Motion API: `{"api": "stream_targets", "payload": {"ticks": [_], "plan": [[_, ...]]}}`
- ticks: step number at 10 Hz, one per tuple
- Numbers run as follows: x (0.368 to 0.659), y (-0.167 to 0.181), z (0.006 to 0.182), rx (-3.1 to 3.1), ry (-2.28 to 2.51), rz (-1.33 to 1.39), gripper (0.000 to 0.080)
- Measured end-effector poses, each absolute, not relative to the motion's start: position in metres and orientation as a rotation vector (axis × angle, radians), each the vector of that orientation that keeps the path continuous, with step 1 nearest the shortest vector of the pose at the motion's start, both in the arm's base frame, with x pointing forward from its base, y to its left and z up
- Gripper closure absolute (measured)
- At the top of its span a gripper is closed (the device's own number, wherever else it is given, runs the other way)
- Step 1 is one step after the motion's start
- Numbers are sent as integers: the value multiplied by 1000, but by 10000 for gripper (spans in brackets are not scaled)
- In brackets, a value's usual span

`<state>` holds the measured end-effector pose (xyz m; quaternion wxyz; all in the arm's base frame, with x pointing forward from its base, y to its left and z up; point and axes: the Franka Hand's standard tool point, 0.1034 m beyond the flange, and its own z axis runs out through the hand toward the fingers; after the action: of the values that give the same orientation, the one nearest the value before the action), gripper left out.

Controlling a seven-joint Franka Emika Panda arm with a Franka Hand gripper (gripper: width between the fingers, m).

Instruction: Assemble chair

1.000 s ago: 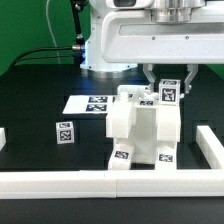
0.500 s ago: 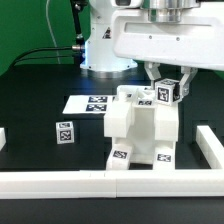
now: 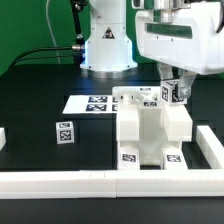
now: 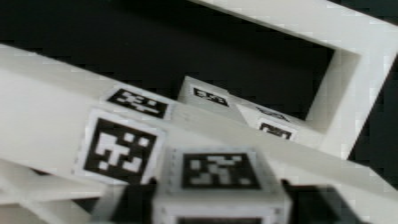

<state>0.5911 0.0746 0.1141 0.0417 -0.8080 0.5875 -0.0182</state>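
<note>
Screwing step, as we read it. The end effector [image 3: 172, 90] is closed around a small tagged piece [image 3: 173, 95] at the chair's [image 3: 150, 130] top rear corner, on the exterior view's right.

The chair stands on the worktop [image 3: 40, 100], just inside the rail [image 3: 60, 181], with the marker board [image 3: 80, 103] behind it toward the exterior view's left.

A spare block [image 3: 65, 131] sits well apart from the chair on that same side. We judge it to be a part not yet fitted.

To do this step well:
- Line the piece up square with the chair's corner before turning, because a tilted entry would likely jam.
- Turn the piece about its upright axis, slowly. The chair rests loose on the worktop and may slide or tip under a sideways load.
- Release after each turn, to grip again for the next, and open straight out so the fingers do not drag it.

Exterior view gives us the whole layout: chair, rail, board, block, and how high the piece sits against the chair. It does not show the contact face.

Wrist view looks down past the piece [image 4: 214, 172], its tag facing the camera, onto tagged chair panels [image 4: 125, 140] close below. We cannot tell from it whether the piece touches the chair. The block and board are out of its sight.
</note>
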Motion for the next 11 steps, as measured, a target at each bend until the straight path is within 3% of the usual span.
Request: {"api": "stream_targets", "payload": {"ticks": [1, 2, 3, 4, 7, 9, 10, 11], "plan": [[589, 75, 113, -2559, 1698, -47, 336], [591, 73, 114, -2658, 1540, -56, 217], [592, 73, 114, -2789, 1299, -67, 217], [591, 76, 113, -2899, 1041, -72, 164], [585, 79, 109, -3015, 698, -68, 151], [585, 79, 108, -3003, 745, -65, 151], [585, 79, 108, -3003, 747, -65, 238], [585, 79, 108, -2989, 800, -63, 374]]}}
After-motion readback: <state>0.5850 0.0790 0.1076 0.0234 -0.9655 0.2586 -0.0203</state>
